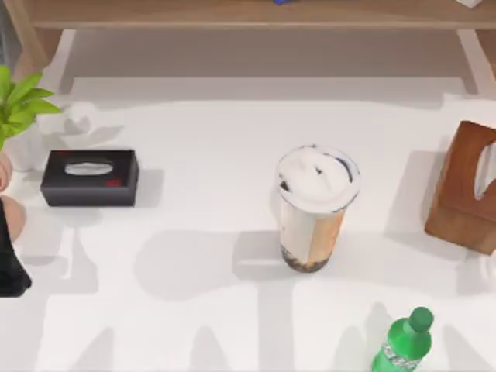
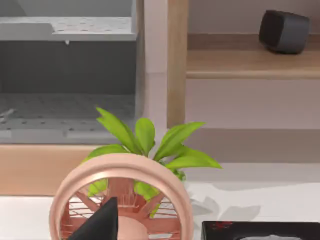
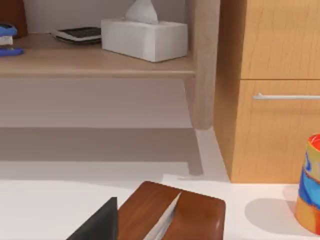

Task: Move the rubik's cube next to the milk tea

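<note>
Right now, your milk tea (image 1: 314, 209) stands upright near the middle of the surface (image 1: 201, 139), its white foamy top facing the overhead camera and dark pearls settled at its base. Well off to its left lies a black tissue box (image 1: 90, 177), and beyond that, at the surface's left edge, a leafy green plant (image 1: 19, 101). To the right of the cup sits a brown wooden tissue box (image 1: 465, 186); a green bottle (image 1: 405, 341) stands at the near right, apart from the cup.

Your left arm (image 1: 12, 263) shows as a dark shape at the left edge of the top view. Its left claw (image 2: 100, 222) hangs low in front of a round pink fan (image 2: 120, 195), with the plant just behind the fan. You cannot tell whether this claw is apart or together.

Your right claw (image 3: 100, 220) sits just beside the brown wooden tissue box, with an orange can (image 3: 311, 185) farther off; you cannot tell its state either.
</note>
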